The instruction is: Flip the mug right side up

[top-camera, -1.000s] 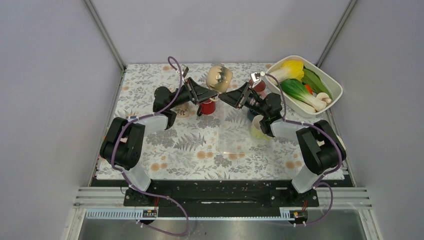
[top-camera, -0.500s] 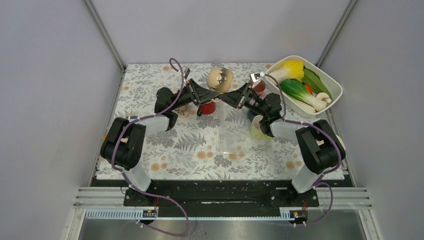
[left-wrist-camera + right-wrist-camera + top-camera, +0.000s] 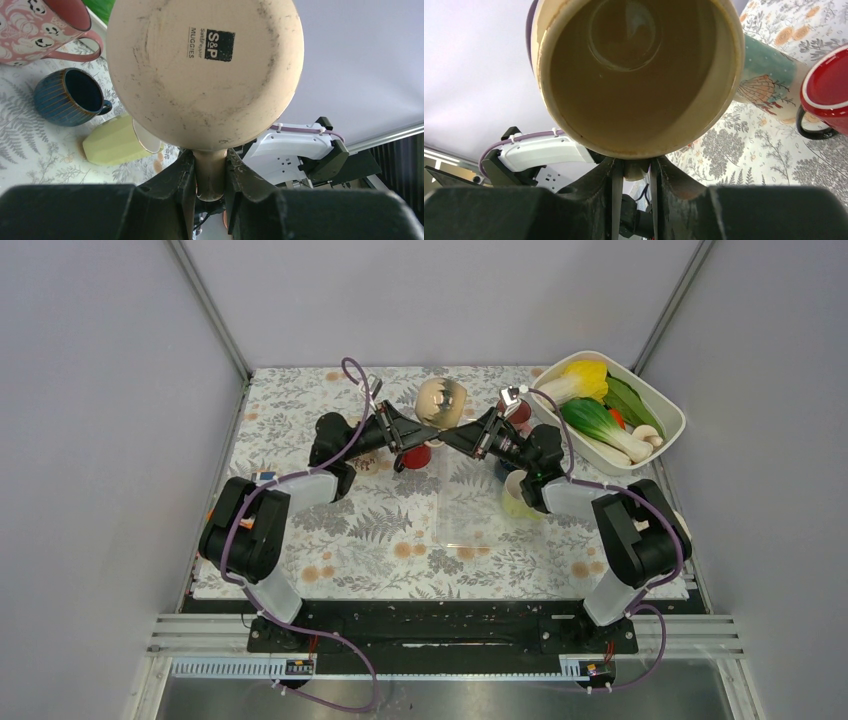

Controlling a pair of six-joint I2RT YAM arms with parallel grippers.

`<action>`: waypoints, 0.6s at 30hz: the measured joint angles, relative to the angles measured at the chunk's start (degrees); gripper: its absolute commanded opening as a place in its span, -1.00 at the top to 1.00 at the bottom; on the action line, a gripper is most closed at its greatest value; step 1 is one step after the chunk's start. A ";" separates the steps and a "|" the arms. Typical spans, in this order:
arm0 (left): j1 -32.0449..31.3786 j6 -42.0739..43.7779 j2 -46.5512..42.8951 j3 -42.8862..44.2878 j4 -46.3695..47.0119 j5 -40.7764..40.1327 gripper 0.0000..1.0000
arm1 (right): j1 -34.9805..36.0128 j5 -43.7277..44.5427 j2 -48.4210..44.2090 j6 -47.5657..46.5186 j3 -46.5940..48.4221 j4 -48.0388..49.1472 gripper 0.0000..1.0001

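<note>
A beige glazed ceramic mug [image 3: 634, 75] fills the upper frame, its brown-stained mouth turned to the camera. The right gripper [image 3: 635, 172] has its two black fingers [image 3: 606, 180] pinched on a beige part at the mug's lower side. Behind, on the flower-printed tablecloth [image 3: 734, 145], sit a teal ceramic mug with a fan-shell print [image 3: 769, 70] and, near it, a red mug with a white rim and black handle [image 3: 829, 95]. At lower left, a white plastic housing [image 3: 544, 152] carries a purple cable [image 3: 519, 136].

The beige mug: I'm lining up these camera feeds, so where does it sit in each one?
Top external: the beige mug is at the upper centre of the picture.
Left wrist: it fills the top, base facing the camera.
Right wrist: it fills the top, opening facing the camera.
Shared landmark: floral tablecloth.
</note>
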 measured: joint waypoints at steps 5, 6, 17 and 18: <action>-0.26 2.16 -0.28 -0.61 -3.28 -0.04 1.00 | -0.55 -1.20 -0.59 -2.12 0.00 -4.22 0.72; -0.33 2.38 -0.28 -0.63 -3.80 -0.02 1.00 | -0.68 -1.53 -0.70 -2.49 0.00 -4.94 0.73; -1.11 4.63 -1.05 -0.90 -5.73 0.20 1.00 | -1.49 -2.43 -5.38 -10.80 0.17 -15.02 0.88; -1.16 4.70 -1.18 -0.90 -5.73 0.20 1.00 | -1.55 -2.47 -5.53 -10.95 0.17 -15.06 0.88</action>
